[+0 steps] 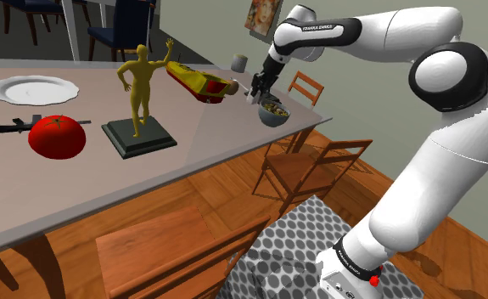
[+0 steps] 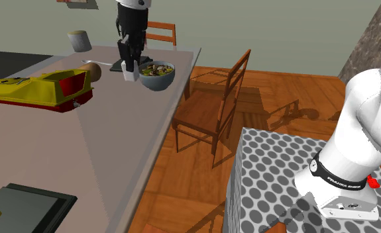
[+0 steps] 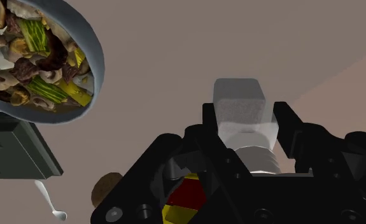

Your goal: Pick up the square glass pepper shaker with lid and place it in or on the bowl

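The pepper shaker (image 3: 240, 108), a square pale translucent block with a grey lid, is clasped between my gripper's (image 3: 244, 122) two black fingers. It hangs above the table. In the second exterior view the shaker (image 2: 130, 73) hangs under the gripper (image 2: 130, 65), just off the bowl's (image 2: 158, 82) side towards that view's left. The bowl is grey-blue and full of mixed food. Seen from the shoulder, the gripper (image 1: 255, 94) hovers just left of and above the bowl (image 1: 273, 120), near the table's far corner.
A yellow and red toy (image 2: 40, 89), a brown ball (image 2: 93, 71), a spoon (image 3: 49, 202) and a dark flat slab (image 2: 120, 65) lie near the bowl. A grey cup (image 1: 239, 62), a yellow figurine (image 1: 139, 85), a tomato (image 1: 57, 136) and a white plate (image 1: 32, 88) share the table. Wooden chairs (image 2: 212, 106) stand alongside.
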`<control>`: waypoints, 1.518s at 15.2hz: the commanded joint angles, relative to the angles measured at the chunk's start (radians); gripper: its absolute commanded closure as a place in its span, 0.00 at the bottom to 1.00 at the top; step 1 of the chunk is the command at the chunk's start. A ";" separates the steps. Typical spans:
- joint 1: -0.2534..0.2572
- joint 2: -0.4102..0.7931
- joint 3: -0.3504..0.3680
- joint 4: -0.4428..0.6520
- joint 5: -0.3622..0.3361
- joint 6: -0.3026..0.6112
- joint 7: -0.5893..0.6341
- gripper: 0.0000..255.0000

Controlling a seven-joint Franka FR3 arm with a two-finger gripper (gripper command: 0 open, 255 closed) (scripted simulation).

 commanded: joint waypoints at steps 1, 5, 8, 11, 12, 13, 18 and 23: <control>0.000 -0.004 0.000 0.021 -0.002 -0.025 0.003 1.00; -0.040 0.030 -0.026 0.077 0.020 -0.053 -0.069 1.00; -0.082 0.073 -0.048 0.140 0.044 -0.080 -0.138 1.00; -0.127 0.125 -0.068 0.217 0.068 -0.112 -0.204 1.00; -0.142 0.145 -0.074 0.245 0.077 -0.124 -0.225 1.00; -0.158 0.165 -0.079 0.276 0.085 -0.137 -0.246 1.00; -0.243 0.287 -0.100 0.463 0.127 -0.217 -0.340 1.00; -0.281 0.348 -0.104 0.520 0.147 -0.219 -0.380 1.00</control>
